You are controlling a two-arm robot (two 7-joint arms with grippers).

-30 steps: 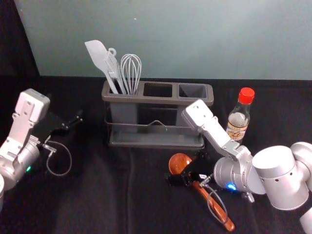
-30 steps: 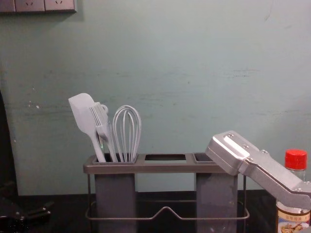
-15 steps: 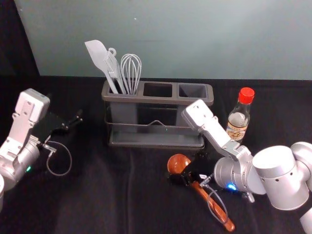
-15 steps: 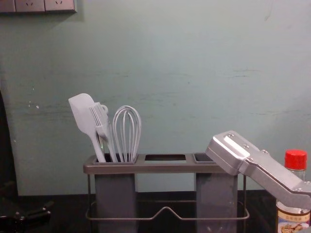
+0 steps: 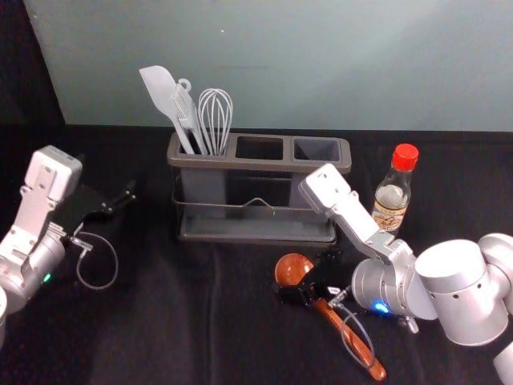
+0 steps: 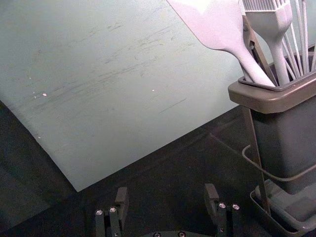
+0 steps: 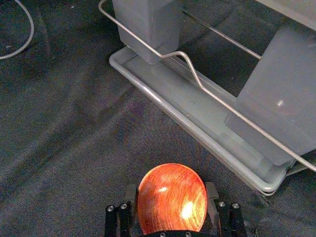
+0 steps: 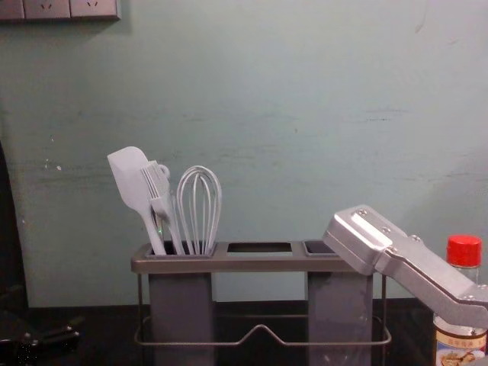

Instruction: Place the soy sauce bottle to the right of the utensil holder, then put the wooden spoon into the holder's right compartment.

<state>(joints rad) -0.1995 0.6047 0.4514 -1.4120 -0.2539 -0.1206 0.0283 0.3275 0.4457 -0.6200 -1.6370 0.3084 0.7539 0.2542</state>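
**One wooden spoon [image 5: 292,268], bowl in the right gripper [image 7: 172,196], its slot farther out**

Head view: spoon lies aslant in front of the utensil holder [image 5: 256,164]. Long axis runs from the bowl, far end and leftward, down to the handle tip, near end and rightward. Holder's right compartment [image 5: 317,148] sits beyond the bowl, a little to its right. So the carry reads as up, then outward, with slight rightward drift. Soy sauce bottle [image 5: 392,198] stands upright right of the holder; that half looks done.

Left wrist view: left gripper [image 6: 167,191] idle beside the holder's left end, fingers apart, nothing between. It is the farther hand from the spoon; the right one has the job.

Right wrist view: fingers flank the bowl, one each side, seemingly pressed against it. I judge it clamped. Round, glossy wood could slip or swivel there. Base tray [image 7: 187,108] close ahead, so lift before reaching.

Chest view: right arm [image 8: 408,267] crosses in front of the holder's right corner and part of the bottle. Handle probably needs swinging down to vertical over the slot, keeping the elbow side off the bottle.
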